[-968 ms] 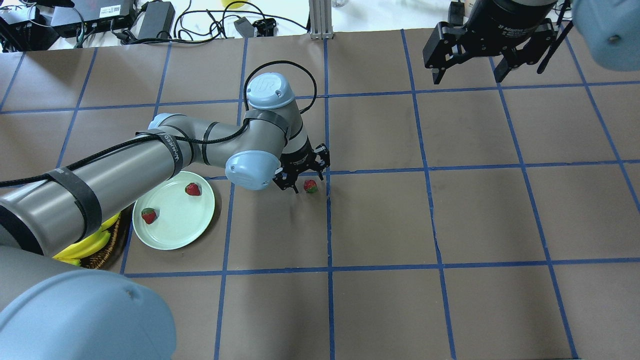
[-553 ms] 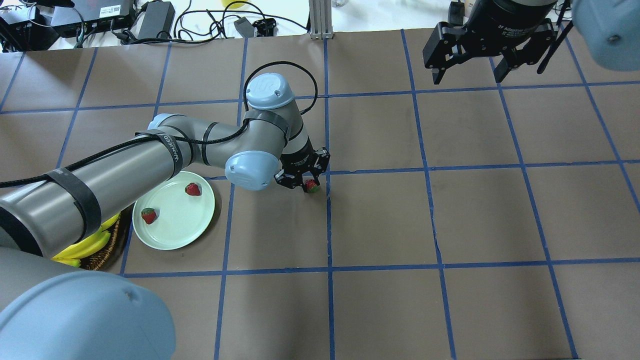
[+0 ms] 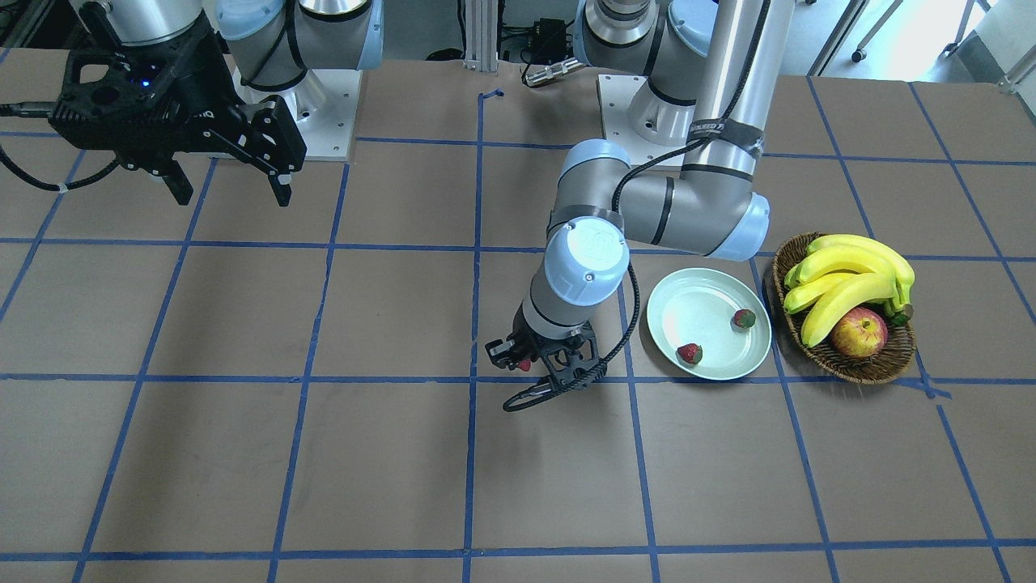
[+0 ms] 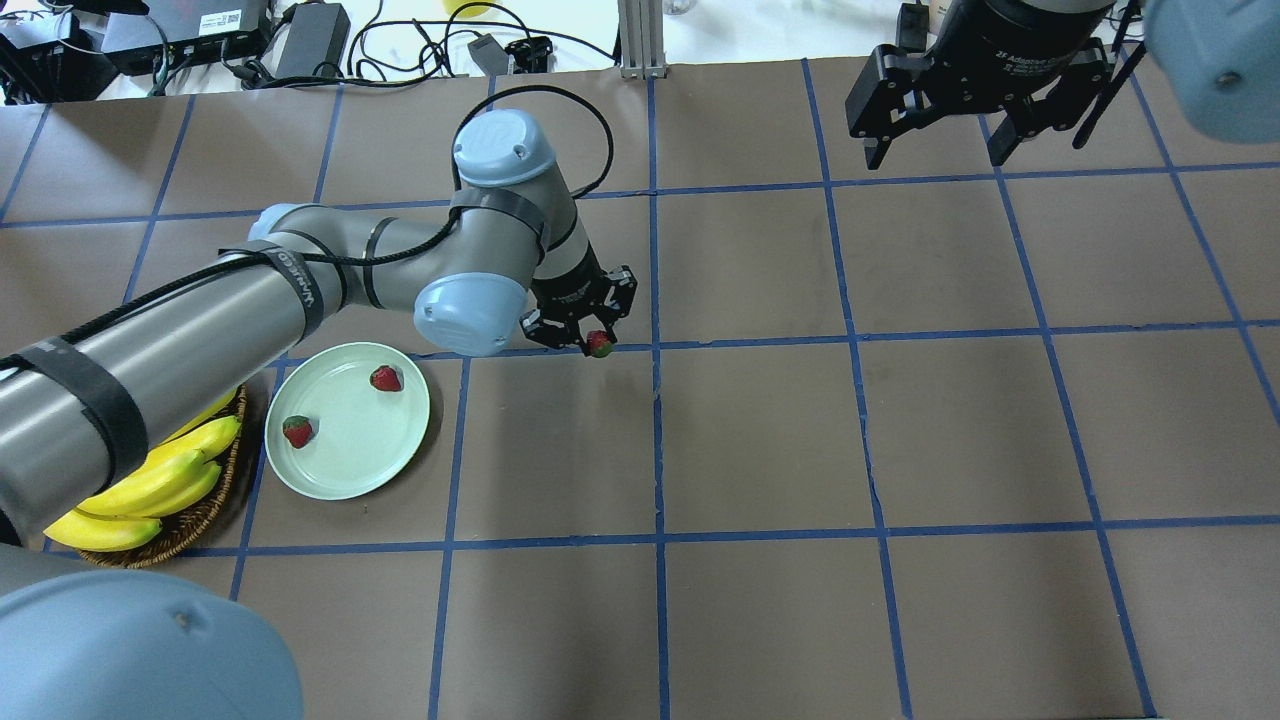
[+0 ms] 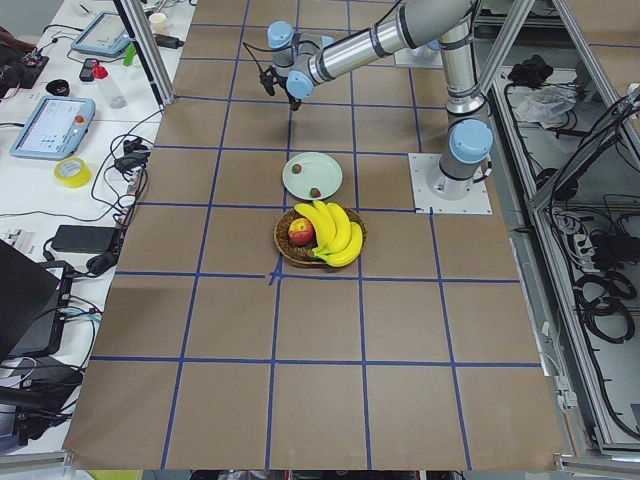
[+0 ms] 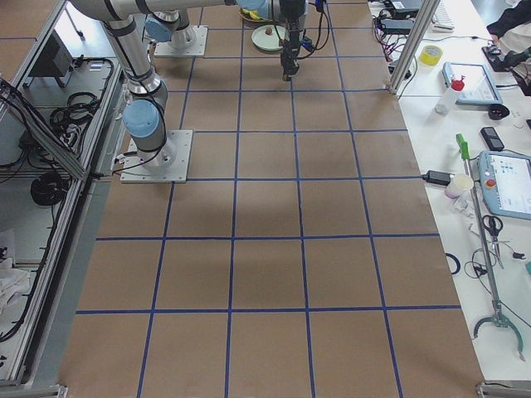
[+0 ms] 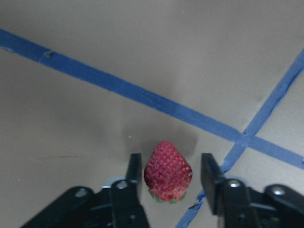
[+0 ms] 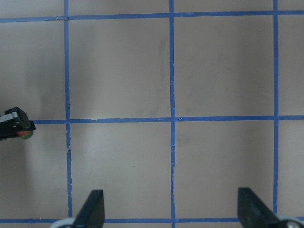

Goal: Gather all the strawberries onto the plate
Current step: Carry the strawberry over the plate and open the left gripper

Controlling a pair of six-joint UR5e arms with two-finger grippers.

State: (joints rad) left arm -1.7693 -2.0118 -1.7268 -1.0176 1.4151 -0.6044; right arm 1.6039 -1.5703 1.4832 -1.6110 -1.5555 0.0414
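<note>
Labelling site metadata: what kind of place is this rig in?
Probably a robotics lab workcell: table papered brown with a blue tape grid, left arm's base bolted onto it, teach pendant and loose cables on side benches.

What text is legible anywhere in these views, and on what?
"2F Adaptive": white print on the body of the right end effector; the rest is cut off.
"UR": faint round logo on the blue wrist cap of the left arm.
White lettering on that arm's black strap: too blurred to read.
Label on the black box behind the table: too small to read.
</note>
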